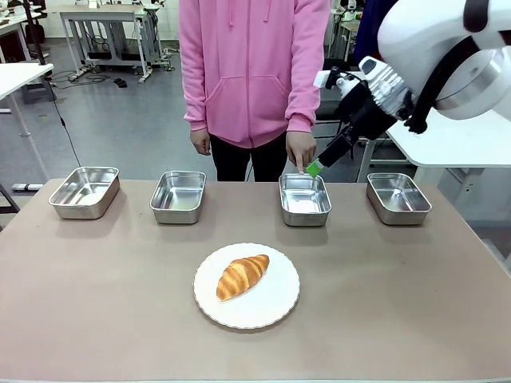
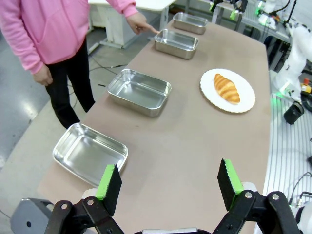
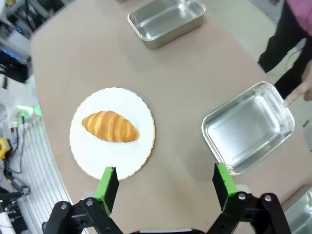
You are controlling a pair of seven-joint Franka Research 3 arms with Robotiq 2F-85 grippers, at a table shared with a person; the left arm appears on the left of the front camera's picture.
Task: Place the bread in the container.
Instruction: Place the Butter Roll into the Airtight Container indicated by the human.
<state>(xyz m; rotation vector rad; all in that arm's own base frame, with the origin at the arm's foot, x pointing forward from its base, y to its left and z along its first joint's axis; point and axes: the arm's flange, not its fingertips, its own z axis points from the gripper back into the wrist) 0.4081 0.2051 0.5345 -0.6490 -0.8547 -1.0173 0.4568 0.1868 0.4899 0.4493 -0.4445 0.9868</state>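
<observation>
The bread (image 1: 242,275) is lying on the plate (image 1: 275,311) while a person's hand (image 1: 301,150) is pointing at the container (image 1: 304,199).
The plate is sitting at mid-table, and the container is standing apart from it at about 1 o'clock, with the finger coming down at its 12 o'clock rim. The right gripper (image 3: 165,180) is hovering above the table with its fingers spread wide and gripping nothing. The left gripper (image 2: 169,180) is hanging likewise, fingers wide.

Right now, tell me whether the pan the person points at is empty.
Empty: that pan shows bare steel inside; the croissant lies on the plate.
</observation>
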